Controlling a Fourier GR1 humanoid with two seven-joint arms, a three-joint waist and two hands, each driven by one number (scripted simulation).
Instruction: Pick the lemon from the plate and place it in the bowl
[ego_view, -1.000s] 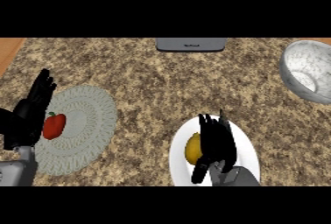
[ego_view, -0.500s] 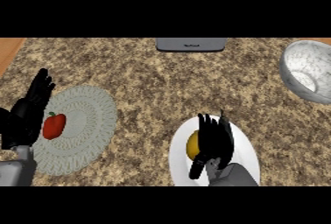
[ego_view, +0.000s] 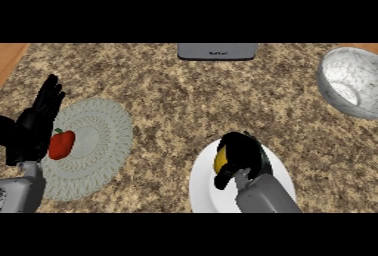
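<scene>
Right hand sits over the white plate near the view's lower edge, fingers curled down round the lemon; only a yellow strip of the lemon shows at the hand's left side, thumb below it. Lemon is on or just above the plate, can't tell which. Right forearm comes up from the bottom edge & covers the plate's right-centre; plate's lower rim runs out of view.

Bowl, grey speckled, is at the upper right, well apart from the plate, its right side cut off by the view's edge. Between plate & bowl: bare speckled desk, nothing in the way.

Left hand at the left edge, fingers straight & pointing up, holding nothing, overlapping the left rim of a pale woven mat. A red pepper w/ green stem lies on the mat, just beside that hand. Mat's right rim & plate's left rim are near each other but apart, a strip of desk between.

Grey device at top centre, far edge of the desk, partly cut off. Strip of wood shows at the upper left corner, beyond the desk's edge.
</scene>
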